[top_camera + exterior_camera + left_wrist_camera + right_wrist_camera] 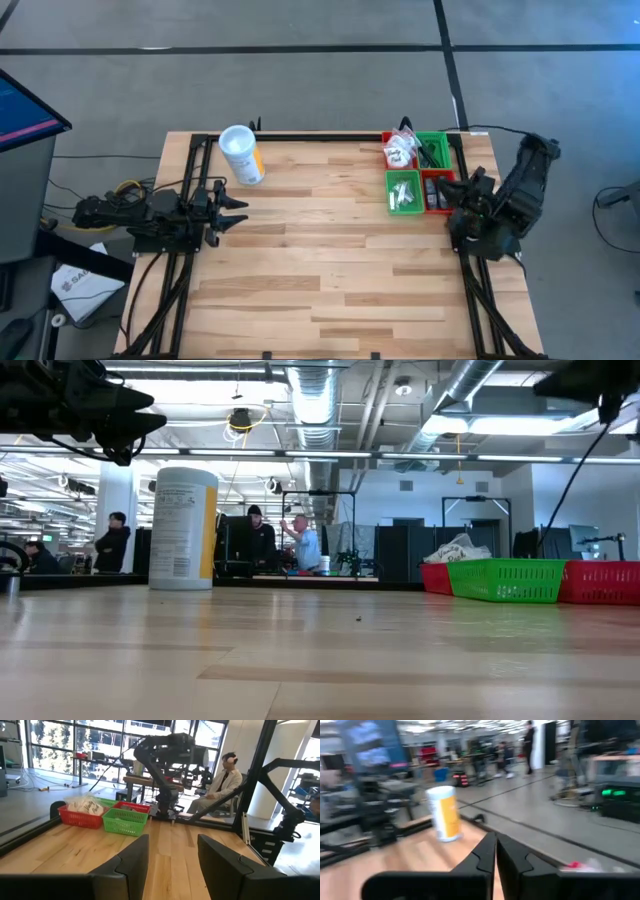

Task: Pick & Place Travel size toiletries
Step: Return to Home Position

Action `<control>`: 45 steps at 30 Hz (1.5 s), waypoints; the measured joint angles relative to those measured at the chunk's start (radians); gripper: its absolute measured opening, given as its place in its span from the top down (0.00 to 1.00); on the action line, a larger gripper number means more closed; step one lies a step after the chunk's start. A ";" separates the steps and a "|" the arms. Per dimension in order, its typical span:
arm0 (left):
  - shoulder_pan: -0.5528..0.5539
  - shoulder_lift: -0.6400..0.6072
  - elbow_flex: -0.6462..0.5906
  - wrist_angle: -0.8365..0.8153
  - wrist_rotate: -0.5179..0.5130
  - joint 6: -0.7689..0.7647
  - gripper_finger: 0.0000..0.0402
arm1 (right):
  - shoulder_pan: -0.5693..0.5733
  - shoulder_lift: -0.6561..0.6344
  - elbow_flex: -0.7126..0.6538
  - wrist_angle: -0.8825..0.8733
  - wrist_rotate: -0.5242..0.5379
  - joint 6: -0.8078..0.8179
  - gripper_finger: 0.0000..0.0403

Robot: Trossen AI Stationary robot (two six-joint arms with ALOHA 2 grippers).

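Note:
The travel size toiletries lie in small bins at the table's far right. White packets [399, 153] fill a red bin, dark little tubes [432, 152] a green bin, white items [403, 192] a second green bin, and dark items [436, 190] a second red bin. The white packets also show in the left wrist view [87, 806] and the low view [458, 550]. My left gripper [240, 213] is at the table's left edge, open [172, 865] and empty. My right gripper [456, 200] is just right of the bins, above the table, shut [495, 854] with nothing between its fingers.
A large white canister with a yellow label [242, 154] stands at the far left of the table and also shows in the low view [183, 528]. The bare wood [330, 260] spreads between the arms. People show in the room behind [298, 545].

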 joint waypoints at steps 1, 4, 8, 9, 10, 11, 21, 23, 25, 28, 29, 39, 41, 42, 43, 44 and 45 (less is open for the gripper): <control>0.000 0.000 0.000 0.000 0.000 0.000 0.60 | 0.034 0.002 0.015 0.009 0.000 -0.012 0.99; 0.000 0.000 0.000 0.001 0.000 0.000 0.60 | 0.116 0.041 0.082 0.074 0.000 -0.130 0.99; 0.000 0.000 0.000 0.005 0.000 0.000 0.60 | 0.186 0.136 0.190 0.280 0.002 -0.403 0.99; 0.000 0.000 0.000 0.007 0.000 0.000 0.60 | 0.199 0.174 0.209 0.348 0.001 -0.495 0.99; 0.000 0.000 0.000 0.007 0.000 0.002 0.60 | 0.212 0.208 0.225 0.392 0.000 -0.571 0.99; 0.000 0.000 0.000 0.007 0.000 0.005 0.60 | 0.224 0.244 0.243 0.426 -0.001 -0.627 1.00; 0.000 0.000 0.000 0.011 0.003 0.007 0.60 | 0.183 0.504 0.330 0.567 0.000 -0.570 1.00; 0.000 0.000 0.000 0.012 0.003 0.007 0.60 | 0.155 0.559 0.332 0.629 -0.002 -0.596 1.00; 0.000 0.000 0.000 0.015 0.003 0.007 0.60 | 0.125 0.600 0.339 0.684 -0.003 -0.601 1.00; 0.000 0.000 0.000 0.015 0.003 0.007 0.60 | 0.076 0.653 0.339 0.788 -0.044 -0.611 1.00; 0.000 0.000 0.000 0.015 0.003 0.007 0.60 | 0.056 0.675 0.339 0.832 -0.065 -0.640 1.00; 0.000 0.000 0.000 0.016 0.038 0.006 0.60 | -0.217 0.856 0.338 1.823 -0.652 -1.581 1.00; 0.000 0.000 0.000 0.016 0.061 -0.003 0.60 | -0.276 0.868 0.338 1.895 -0.771 -1.646 1.00; 0.000 0.000 0.000 0.017 0.071 -0.011 0.60 | -0.305 0.869 0.336 1.898 -0.816 -1.652 1.00; 0.000 0.000 0.000 0.017 0.075 -0.014 0.60 | -0.332 0.869 0.328 1.900 -0.862 -1.652 1.00; -0.001 0.000 0.000 0.017 0.076 -0.014 0.60 | -0.362 0.868 0.314 1.917 -0.918 -1.648 1.00; -0.001 0.000 0.000 0.017 0.076 -0.014 0.60 | -0.392 0.865 0.295 1.951 -0.978 -1.650 1.00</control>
